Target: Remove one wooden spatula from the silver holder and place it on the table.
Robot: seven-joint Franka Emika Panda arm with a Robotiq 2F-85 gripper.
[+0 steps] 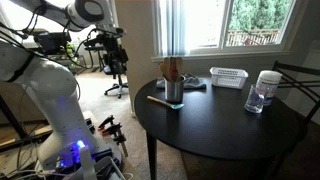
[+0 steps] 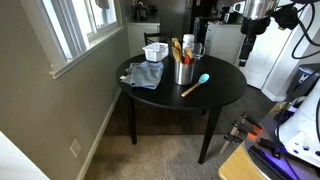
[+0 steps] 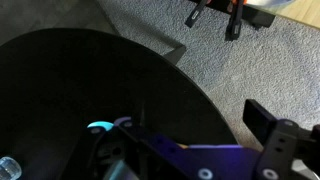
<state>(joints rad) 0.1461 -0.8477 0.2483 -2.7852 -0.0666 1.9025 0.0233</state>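
Wooden spatula (image 2: 176,49): we see it standing in silver holder (image 2: 184,73), near table (image 2: 225,95) centre, among browner utensils. Gripper (image 2: 250,52): hangs off table edge, at 2 o'clock from holder, well apart; it stands wide open. Teal-tipped utensil (image 2: 195,84) lies at 4 o'clock, just beside holder. Cloth (image 2: 145,75) at 9 o'clock, white basket (image 2: 155,51) at 10 o'clock.

One table (image 1: 230,130). One holder (image 2: 183,73); utensils (image 2: 178,47) inside too small to count. One teal-tipped utensil (image 2: 195,84) lying loose on table. One basket (image 1: 228,77), one bottle (image 1: 262,92), one cloth (image 2: 145,75).
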